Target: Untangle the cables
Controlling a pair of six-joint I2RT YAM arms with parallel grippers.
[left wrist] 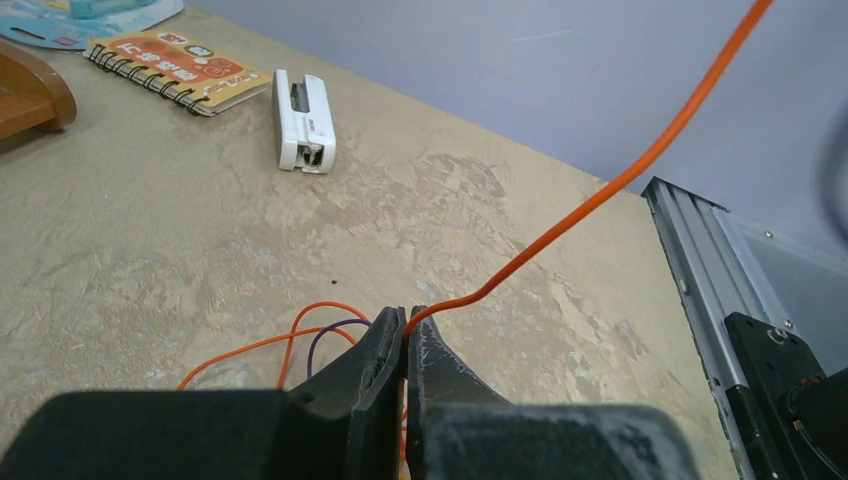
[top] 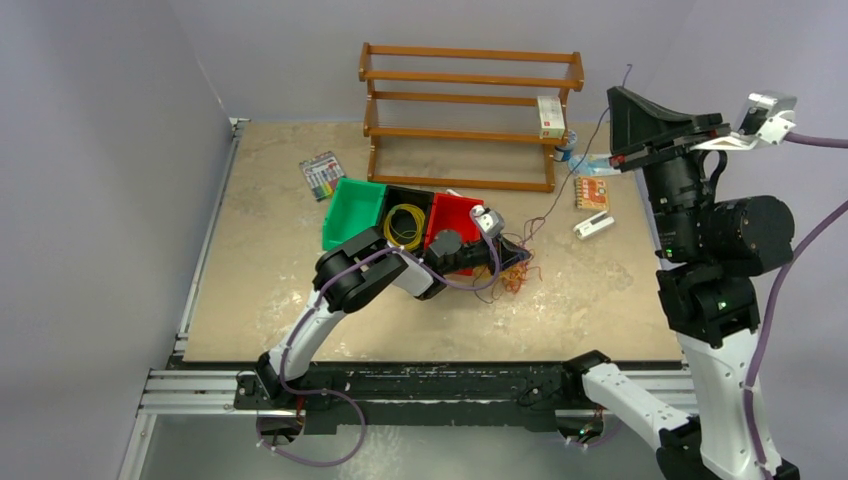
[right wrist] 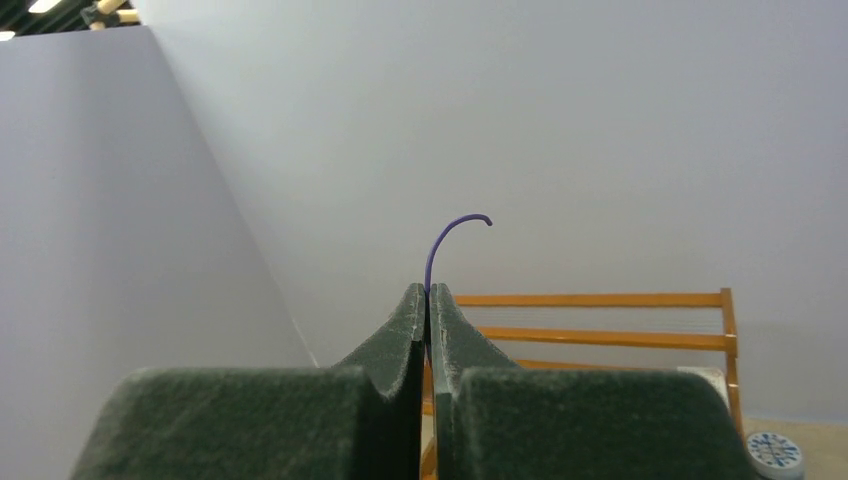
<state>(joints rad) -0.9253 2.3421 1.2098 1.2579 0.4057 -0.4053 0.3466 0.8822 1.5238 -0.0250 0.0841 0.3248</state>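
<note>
Orange cable: left end effector pinching it shut.
Purple cable: right end effector gripping it, raised high.
Tangle: lying on tabletop beside red bin.
Progress: yellow coil sitting in black bin; orange, purple likely remaining.

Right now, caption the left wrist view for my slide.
Left pincer shut on an orange cable over the table.
</note>
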